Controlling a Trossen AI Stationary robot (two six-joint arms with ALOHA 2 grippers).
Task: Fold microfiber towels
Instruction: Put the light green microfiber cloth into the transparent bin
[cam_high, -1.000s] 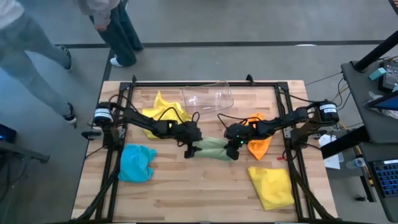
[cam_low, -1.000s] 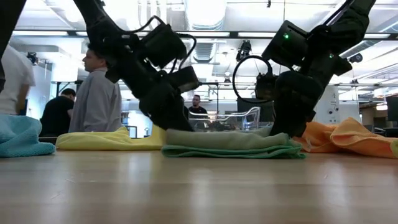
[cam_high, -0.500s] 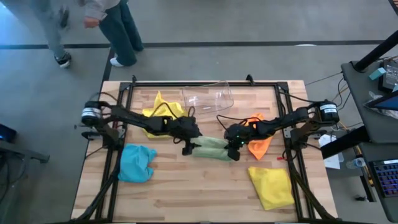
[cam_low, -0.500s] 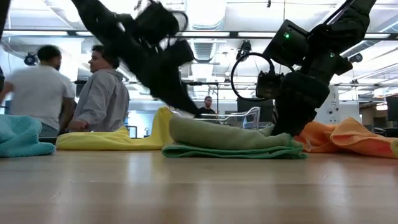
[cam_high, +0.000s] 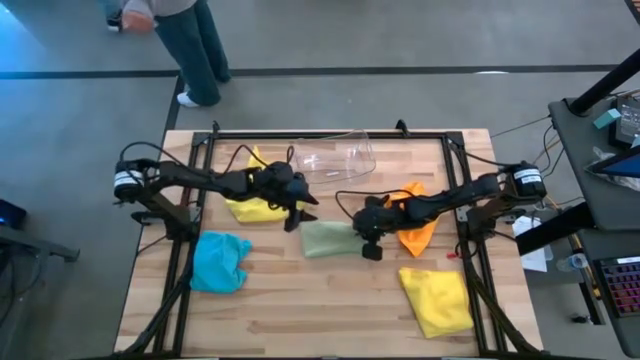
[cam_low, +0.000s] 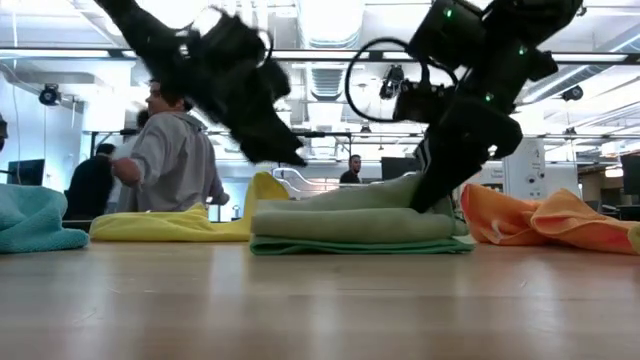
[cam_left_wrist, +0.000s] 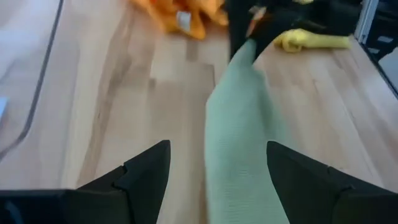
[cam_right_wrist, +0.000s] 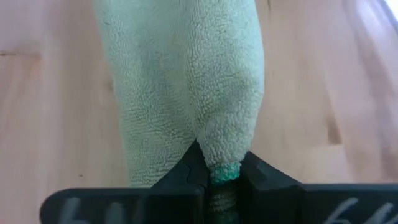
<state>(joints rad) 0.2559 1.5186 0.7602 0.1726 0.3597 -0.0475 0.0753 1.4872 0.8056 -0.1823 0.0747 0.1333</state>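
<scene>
The pale green towel (cam_high: 328, 238) lies folded at the table's middle and also shows in the low view (cam_low: 355, 222). My right gripper (cam_high: 368, 242) is shut on its right end (cam_right_wrist: 221, 177). My left gripper (cam_high: 298, 212) is open and empty. It hangs above the towel's far left corner, clear of it (cam_low: 285, 150). In the left wrist view its fingers (cam_left_wrist: 217, 149) stand apart with the towel (cam_left_wrist: 239, 149) below and beyond them. A yellow towel (cam_high: 255, 192), a blue one (cam_high: 220, 262), an orange one (cam_high: 415, 222) and a second yellow one (cam_high: 438, 298) lie around. My right gripper pinches the green towel's right end between its two fingers, at a bunched fold with the hemmed edge (cam_right_wrist: 222, 171) showing between them. The fingers slant down from the table's right. The top layer (cam_low: 400, 190) rises to the fingers. The rest lies flat on the table.
A clear plastic bin (cam_high: 335, 155) lies on its side at the far middle. Dark frame rails (cam_high: 180, 250) run along the table's left and right sides. People stand beyond the far edge (cam_low: 175, 160). Bare wood lies in front of the green towel (cam_high: 320, 300).
My left gripper has come off the green towel's left end, risen, and gone toward the far left. My right gripper has risen a little with the towel's right end. The towel now lies shorter and wider than before, with its top layer drawn up on the right.
</scene>
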